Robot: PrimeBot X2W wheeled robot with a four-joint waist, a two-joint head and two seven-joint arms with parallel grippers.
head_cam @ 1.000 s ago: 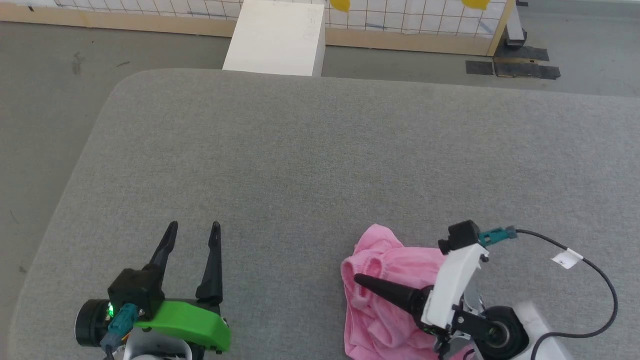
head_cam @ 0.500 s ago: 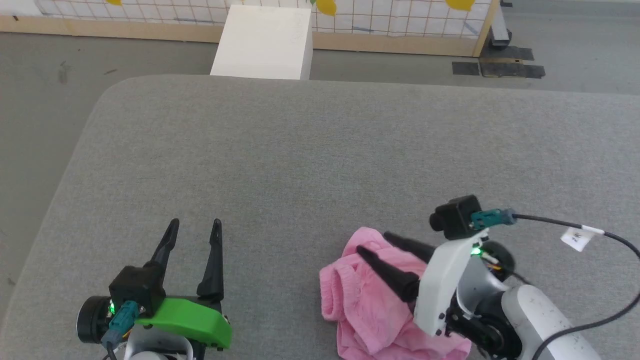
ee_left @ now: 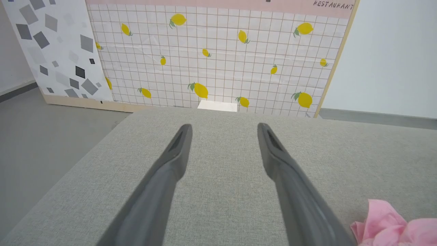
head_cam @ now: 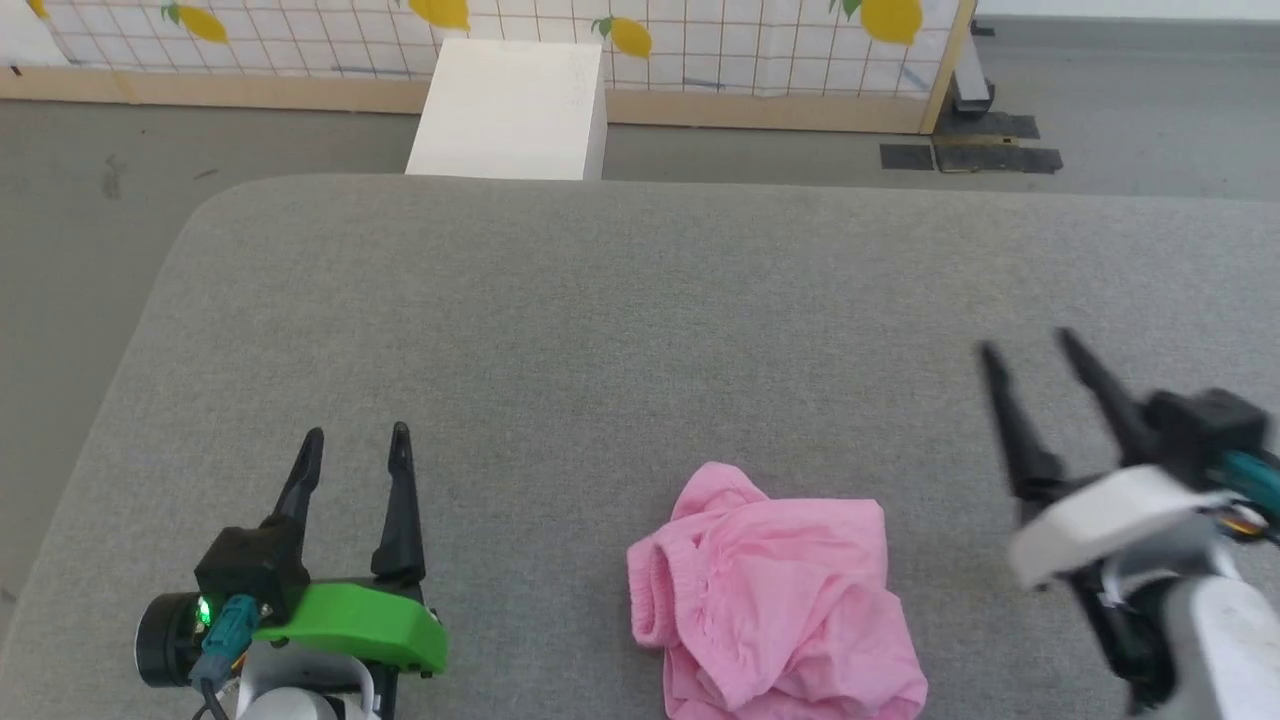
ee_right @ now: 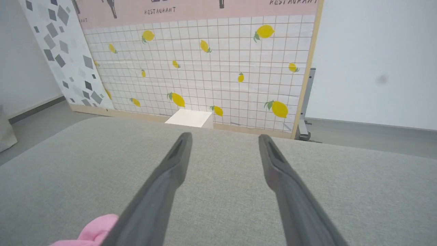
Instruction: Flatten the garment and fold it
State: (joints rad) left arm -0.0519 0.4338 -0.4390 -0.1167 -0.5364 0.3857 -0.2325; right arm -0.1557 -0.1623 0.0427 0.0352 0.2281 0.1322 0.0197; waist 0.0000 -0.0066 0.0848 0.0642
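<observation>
The pink garment [head_cam: 775,595] lies crumpled near the front edge of the grey padded surface [head_cam: 620,320], its gathered elastic edge facing left. A corner of the garment [ee_left: 389,229] shows at the lower right of the left wrist view, and a bit of the garment [ee_right: 97,232] at the lower left of the right wrist view. My left gripper [head_cam: 355,438] rests open to the garment's left, with nothing between its fingers. To the garment's right my right gripper [head_cam: 1030,345] is lifted off the cloth, open and blurred.
A white box [head_cam: 505,110] stands on the floor beyond the surface's far edge. Behind it runs a tiled panel with lemon prints [head_cam: 640,35] on a wooden base. Dark tape patches [head_cam: 965,155] mark the floor at the back right.
My right gripper has let go of the garment and swung away to the right and up. The garment now lies free. The head camera has tilted, shifting the whole picture down.
</observation>
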